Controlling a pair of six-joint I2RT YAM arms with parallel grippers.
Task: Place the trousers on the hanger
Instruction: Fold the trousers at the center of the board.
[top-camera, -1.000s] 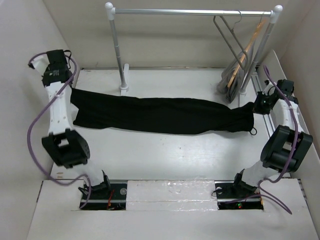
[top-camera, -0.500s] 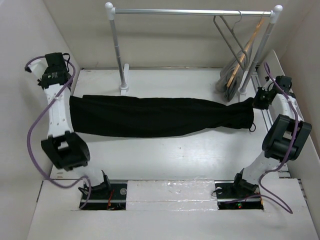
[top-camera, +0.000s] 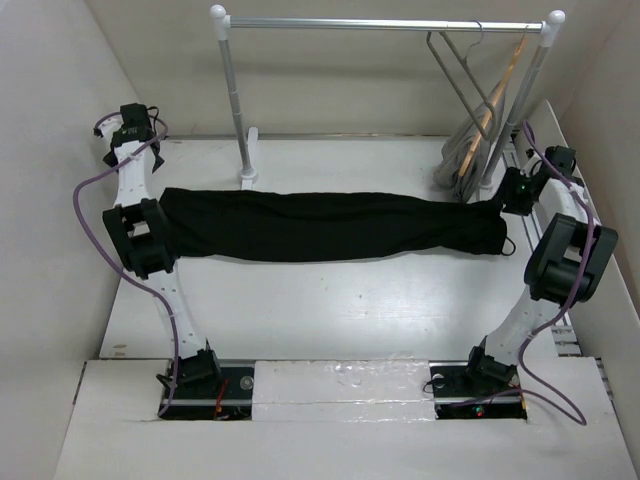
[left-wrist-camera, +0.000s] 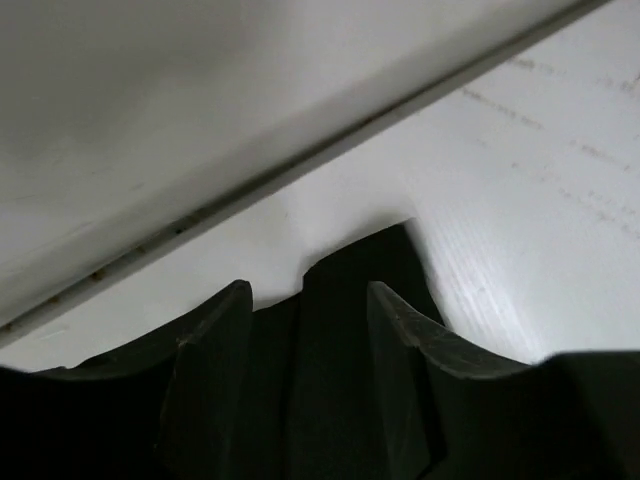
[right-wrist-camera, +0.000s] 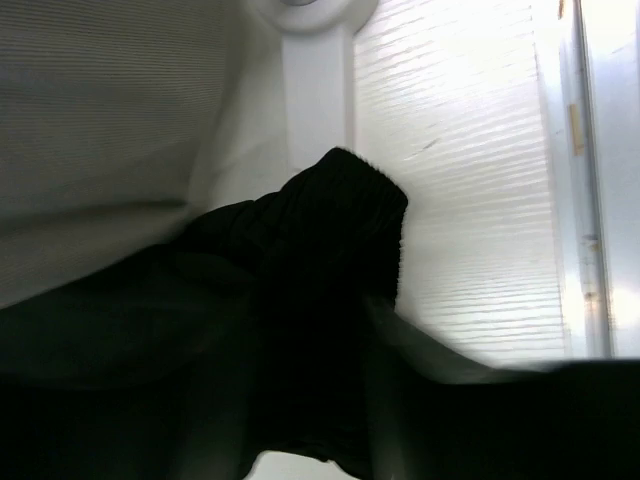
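Plain black showing across trousers (top-camera: 330, 225). Thin grey showing on hanger (top-camera: 452, 75), light brown on wooden hanger (top-camera: 496, 95). White covering worktop (top-camera: 350, 300). Silver running along rail (top-camera: 385, 23). Purple running along cable (top-camera: 76, 205).

Black trousers (top-camera: 330, 227) lie stretched lengthwise, left to right, across the counter (top-camera: 330, 300); the thin grey triangular hanger (top-camera: 462, 85) hangs by its hook on the rail's (top-camera: 380, 23) right end

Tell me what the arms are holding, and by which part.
Neither holds anything; the trousers lie stretched between them: the left gripper is open over the left end, the right gripper over the right end.
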